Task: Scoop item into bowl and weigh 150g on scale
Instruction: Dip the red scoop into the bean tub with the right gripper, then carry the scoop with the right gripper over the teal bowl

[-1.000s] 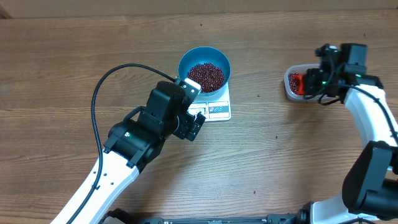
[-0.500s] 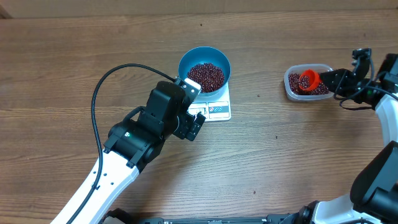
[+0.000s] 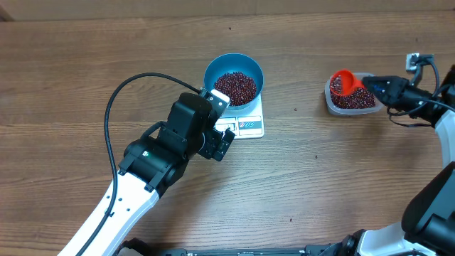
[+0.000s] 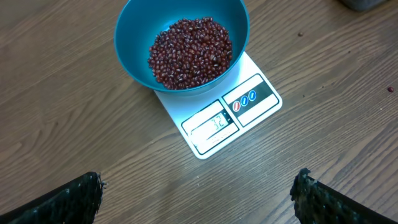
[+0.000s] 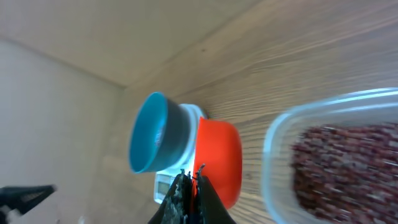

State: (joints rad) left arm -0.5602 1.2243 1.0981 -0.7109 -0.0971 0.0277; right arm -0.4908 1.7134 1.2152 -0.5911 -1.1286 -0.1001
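The blue bowl [image 3: 234, 78] stands on the white scale [image 3: 245, 125] and holds a heap of dark red beans [image 3: 236, 86]. My left gripper [image 3: 221, 143] hovers just in front of the scale, open with nothing between its fingers [image 4: 68, 202]. The left wrist view looks down on the bowl [image 4: 134, 37], beans [image 4: 189, 53] and scale [image 4: 231, 118]. My right gripper [image 3: 377, 87] is shut on the handle of an orange scoop [image 3: 344, 82], held over the left end of the clear tub [image 3: 329, 96]. In the right wrist view the scoop [image 5: 219, 163] sits in front of the gripper [image 5: 191, 180].
The clear tub [image 5: 280, 143] at the right holds more beans [image 3: 355, 99]. A black cable [image 3: 121, 96] loops from the left arm over the table. The right arm reaches in from the right edge. A few stray beans lie on the wood.
The right arm has swung outward to the right, and the scoop has risen from inside the tub to above its left end. The left arm, bowl and scale have not moved.
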